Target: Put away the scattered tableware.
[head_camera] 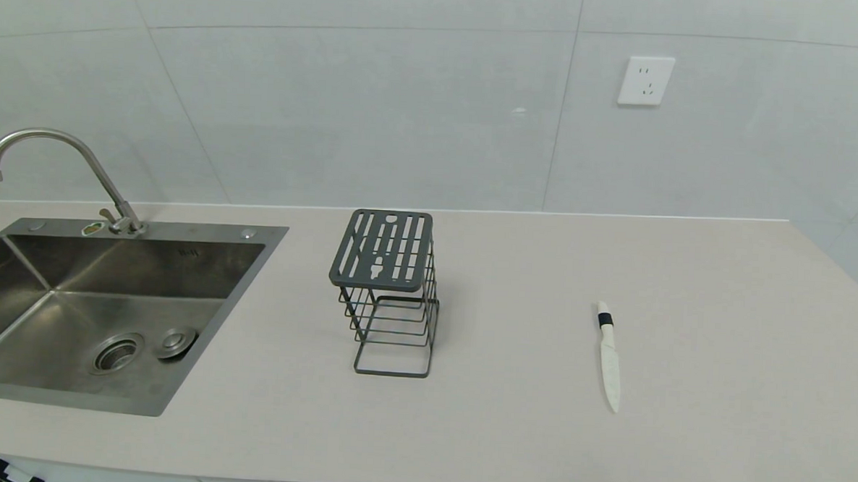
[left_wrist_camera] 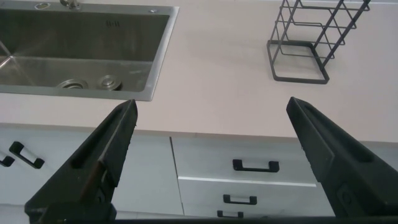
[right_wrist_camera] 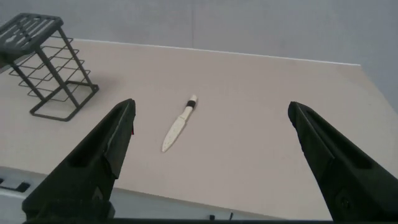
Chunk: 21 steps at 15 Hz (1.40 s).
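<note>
On the pale beige countertop (head_camera: 508,418) lies a slim white knife with a black band near one end (head_camera: 607,354). In the head view it is at about 3 o'clock from the dark grey wire rack with a slotted top plate (head_camera: 387,297), well apart from it. Its pointed end looks toward 6 o'clock and the banded end toward 12 o'clock. The stainless steel sink (head_camera: 146,257) with a curved metal faucet (head_camera: 56,159) is at 9 o'clock from the rack. The left gripper (left_wrist_camera: 211,106) has its two black fingers spread wide and holds nothing. It hangs before the counter edge, above the grey cabinet drawers (left_wrist_camera: 255,165). The right gripper (right_wrist_camera: 211,106) is also spread wide with nothing between the fingers and touches nothing. The knife (right_wrist_camera: 179,124) lies on the counter beyond it, between the fingers as seen there.
</note>
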### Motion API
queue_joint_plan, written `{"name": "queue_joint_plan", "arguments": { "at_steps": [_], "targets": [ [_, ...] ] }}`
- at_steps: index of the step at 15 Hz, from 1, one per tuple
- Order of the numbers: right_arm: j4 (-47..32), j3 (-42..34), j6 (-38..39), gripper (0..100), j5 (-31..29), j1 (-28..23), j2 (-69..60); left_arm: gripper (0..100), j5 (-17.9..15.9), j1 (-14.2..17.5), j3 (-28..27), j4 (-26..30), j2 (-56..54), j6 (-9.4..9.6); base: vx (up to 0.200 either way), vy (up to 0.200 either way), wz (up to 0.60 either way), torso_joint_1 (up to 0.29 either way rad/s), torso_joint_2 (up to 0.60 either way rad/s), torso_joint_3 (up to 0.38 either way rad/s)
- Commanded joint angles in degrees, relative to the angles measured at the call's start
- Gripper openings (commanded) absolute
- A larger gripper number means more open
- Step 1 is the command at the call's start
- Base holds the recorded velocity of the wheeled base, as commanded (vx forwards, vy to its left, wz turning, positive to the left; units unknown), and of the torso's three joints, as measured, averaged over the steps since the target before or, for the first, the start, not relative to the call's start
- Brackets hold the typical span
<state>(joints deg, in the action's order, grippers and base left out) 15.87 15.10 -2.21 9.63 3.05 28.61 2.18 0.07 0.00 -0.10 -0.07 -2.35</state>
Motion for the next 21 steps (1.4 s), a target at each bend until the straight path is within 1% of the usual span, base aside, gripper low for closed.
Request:
{"name": "queue_joint_plan", "arguments": {
  "at_steps": [1, 4, 8, 9, 10, 14, 15, 16, 19, 21],
  "targets": [
    [0.8, 0.9, -0.1, 100, 2.6, 1.8, 10.1, 100, 0.0, 0.0, 0.0, -0.1, 0.1, -0.02, 0.000, 0.000, 0.00, 0.000, 0.00, 0.000],
    [0.9, 2.7, -0.2, 100, 5.6, 2.0, 15.9, 100, 0.0, 0.0, 0.0, -0.1, 0.1, -0.02, 0.000, 0.000, 0.00, 0.000, 0.00, 0.000],
    [0.9, 10.2, -0.2, 100, 5.8, 7.1, 26.6, 100, 0.1, 0.0, -0.1, -0.1, 0.1, -0.11, 0.000, 0.000, 0.00, 0.000, 0.00, 0.000],
    [0.9, 10.6, -0.2, 100, 5.8, 7.3, 27.4, 100, 0.1, 0.0, 0.0, -0.1, 0.1, -0.11, 0.000, 0.000, 0.00, 0.000, 0.00, 0.000],
    [1.0, 12.1, -0.2, 100, 5.7, 7.7, 31.2, 100, 0.1, 0.0, 0.0, -0.1, 0.1, -0.02, 0.000, 0.000, 0.00, 0.000, 0.00, 0.000],
    [1.0, 12.1, -0.2, 100, 5.6, 7.7, 38.3, 100, 0.1, 0.0, 0.0, -0.1, 0.1, -0.02, 0.000, 0.000, 0.00, 0.000, 0.00, 0.000],
    [1.0, 12.1, -0.2, 100, 5.6, 7.7, 38.4, 100, 0.1, 0.0, 0.0, -0.1, 0.1, -0.02, 0.000, 0.000, 0.00, 0.000, 0.00, 0.000],
    [1.4, 12.2, -0.3, 100, 5.3, 7.7, 42.3, 100, 0.1, 0.0, 0.0, -0.1, 0.1, -0.02, 0.000, 0.000, 0.00, 0.000, 0.00, 0.000],
    [3.7, 12.5, -0.2, 100, 3.6, 8.7, 48.3, 100, 0.1, 0.0, 0.0, -0.1, 0.1, 0.07, 0.000, 0.000, 0.00, 0.000, 0.00, 0.000],
    [9.0, 12.8, -0.2, 100, -0.1, 10.5, 54.6, 100, 0.1, 0.0, 0.0, -0.1, 0.1, 0.07, 0.000, 0.000, 0.00, 0.000, 0.00, 0.000]
  ]
}}
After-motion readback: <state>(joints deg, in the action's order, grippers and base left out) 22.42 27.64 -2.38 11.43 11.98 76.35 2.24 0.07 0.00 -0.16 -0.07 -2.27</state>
